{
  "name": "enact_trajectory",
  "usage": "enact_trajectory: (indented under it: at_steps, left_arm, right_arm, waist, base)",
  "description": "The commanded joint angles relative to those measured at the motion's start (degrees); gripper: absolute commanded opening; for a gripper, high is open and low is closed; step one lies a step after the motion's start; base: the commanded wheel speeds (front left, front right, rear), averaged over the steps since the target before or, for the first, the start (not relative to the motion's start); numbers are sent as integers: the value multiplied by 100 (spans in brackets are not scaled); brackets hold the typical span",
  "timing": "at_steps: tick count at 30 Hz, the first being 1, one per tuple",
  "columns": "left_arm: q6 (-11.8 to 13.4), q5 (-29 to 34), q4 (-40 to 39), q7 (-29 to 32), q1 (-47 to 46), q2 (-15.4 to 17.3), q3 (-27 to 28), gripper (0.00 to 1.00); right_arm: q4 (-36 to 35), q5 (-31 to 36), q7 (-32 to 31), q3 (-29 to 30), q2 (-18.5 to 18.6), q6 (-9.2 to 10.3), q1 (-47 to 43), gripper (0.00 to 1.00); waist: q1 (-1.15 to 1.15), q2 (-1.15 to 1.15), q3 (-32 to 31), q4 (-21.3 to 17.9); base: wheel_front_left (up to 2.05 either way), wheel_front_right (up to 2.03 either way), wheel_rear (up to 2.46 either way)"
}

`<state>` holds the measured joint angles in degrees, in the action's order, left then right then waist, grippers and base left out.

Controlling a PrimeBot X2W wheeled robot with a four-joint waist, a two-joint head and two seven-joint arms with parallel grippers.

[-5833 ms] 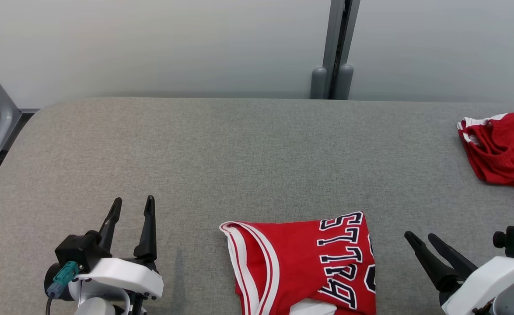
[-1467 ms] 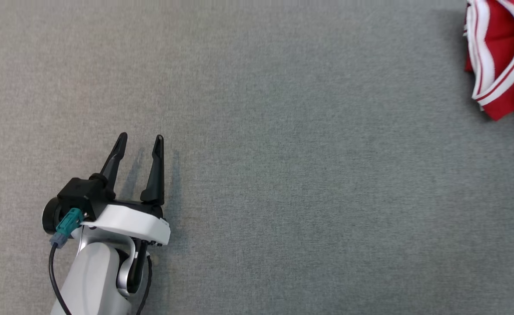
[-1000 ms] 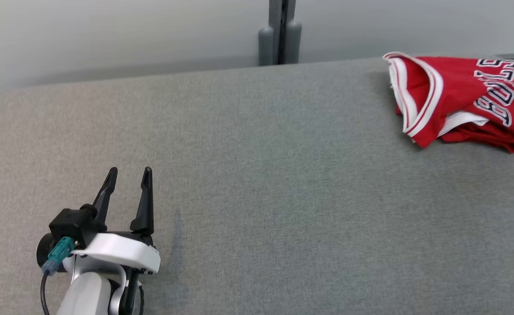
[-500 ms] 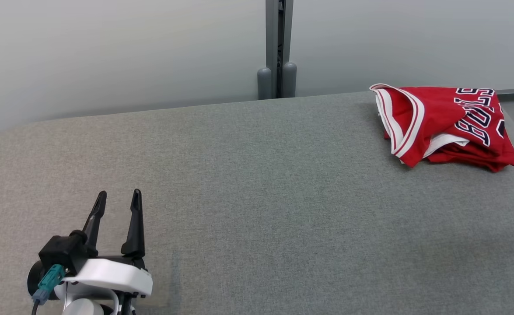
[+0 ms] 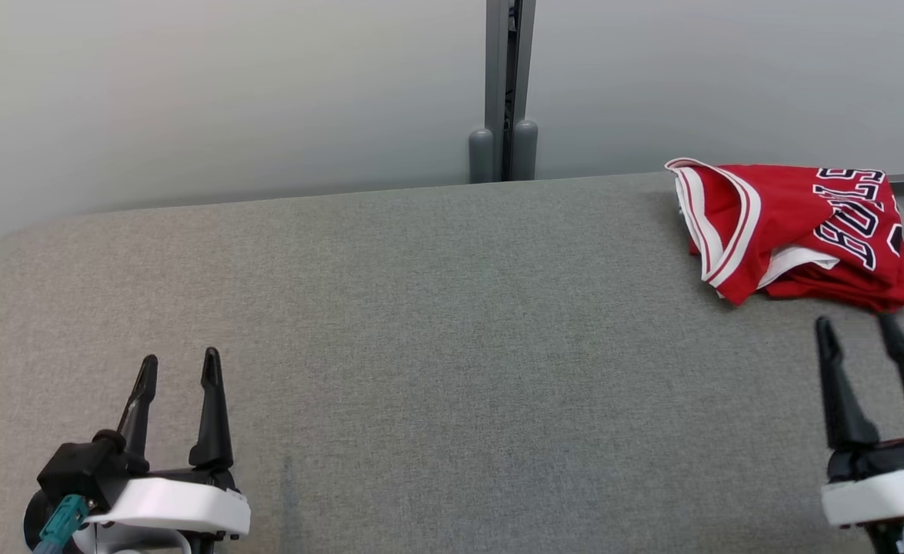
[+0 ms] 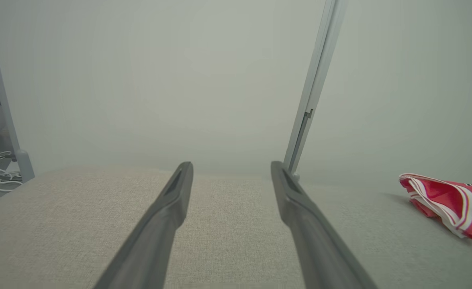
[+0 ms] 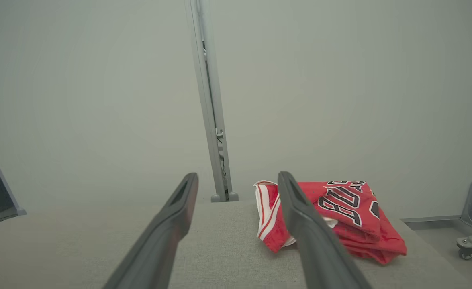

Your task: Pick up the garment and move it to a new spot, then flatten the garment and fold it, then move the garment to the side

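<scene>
**Red shirt sat bunched at the far right of the tabletop**

Your red garment (image 5: pixel 794 231) lay in a soft, lumpy pile at the far right of the tabletop (image 5: pixel 436 308), close to its back edge. The cloth looked thin and smooth. It had wide white bands with thin red stripes along its curved openings, and big dark letters with white edges on top. One white-banded opening faced left.

The tabletop was covered in rough gray woven fabric, and its far left corner was rounded.

Your left hand (image 5: pixel 179 358) sat low at the near left, well apart from the garment. Its two long, dark, pointed fingers were spread, with nothing between them.

Your right hand (image 5: pixel 855 320) was at the near right, just in front of the garment. Its fingers were spread too, and it held nothing.

Behind the tabletop stood a plain pale wall (image 5: pixel 228 92) with a thin gray post (image 5: pixel 504 85).
</scene>
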<state>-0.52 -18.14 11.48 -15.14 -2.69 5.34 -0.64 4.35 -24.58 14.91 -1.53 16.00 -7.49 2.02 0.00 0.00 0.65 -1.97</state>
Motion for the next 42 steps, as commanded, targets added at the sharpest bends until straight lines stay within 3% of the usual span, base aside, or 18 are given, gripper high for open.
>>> enact_trajectory:
  at_steps: [1,16,24,42]
  left_arm:
    - [-12,52,-25,-6,44,15,66,100]
    - [-67,503,31,-6,165,-169,151,100]
    - [-250,542,144,-6,124,-223,24,100]
    - [-194,458,243,-7,57,-235,-17,100]
  right_arm:
    - [-80,-38,20,-14,-21,-3,-88,100]
    - [188,-184,20,-300,-280,-3,-268,100]
    - [217,6,21,-233,-361,-3,-153,100]
    - [347,71,21,-192,-382,-3,-41,100]
  waist:
    - [0,0,-2,9]
    - [0,0,71,172]
    - [0,0,62,151]
    - [0,0,51,207]
  base:
    - [0,0,0]
    - [0,0,0]
    - [0,0,0]
    - [0,0,0]
